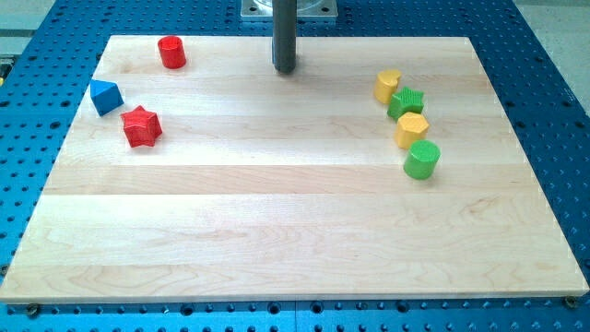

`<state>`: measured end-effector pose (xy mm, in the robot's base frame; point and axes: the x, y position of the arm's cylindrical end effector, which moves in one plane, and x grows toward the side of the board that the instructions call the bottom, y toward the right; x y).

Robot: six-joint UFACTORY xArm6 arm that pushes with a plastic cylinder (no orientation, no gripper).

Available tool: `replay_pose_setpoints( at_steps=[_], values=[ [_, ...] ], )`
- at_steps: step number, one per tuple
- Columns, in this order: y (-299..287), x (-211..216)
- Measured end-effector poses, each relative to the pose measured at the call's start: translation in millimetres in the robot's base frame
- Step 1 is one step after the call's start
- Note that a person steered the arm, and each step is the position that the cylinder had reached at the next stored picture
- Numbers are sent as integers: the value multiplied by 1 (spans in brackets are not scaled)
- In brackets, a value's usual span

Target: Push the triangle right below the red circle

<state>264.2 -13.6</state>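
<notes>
One blue triangle (105, 96) is lying far to the view's left of my tip (284, 69), below-left of the red circle (171, 52); tip touching nothing.

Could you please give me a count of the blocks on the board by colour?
Red: 2, the red circle and the red star.
Blue: 2, the blue triangle and the blue block mostly hidden behind my tip.
Yellow: 2, the upper yellow block and the lower yellow block.
Green: 2, the green star and the green cylinder.
Total: 8 blocks.
</notes>
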Motion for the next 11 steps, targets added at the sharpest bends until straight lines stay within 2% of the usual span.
replay_pose_setpoints(
  at_steps=[1,2,3,4,5,6,7,8,9,11],
  values=[
    [-41,83],
    [-119,71],
    [-185,30],
    [-286,3],
    [-291,24],
    [-276,93],
    [-236,68],
    [-119,35],
    [-125,35],
    [-209,19]
  ],
)
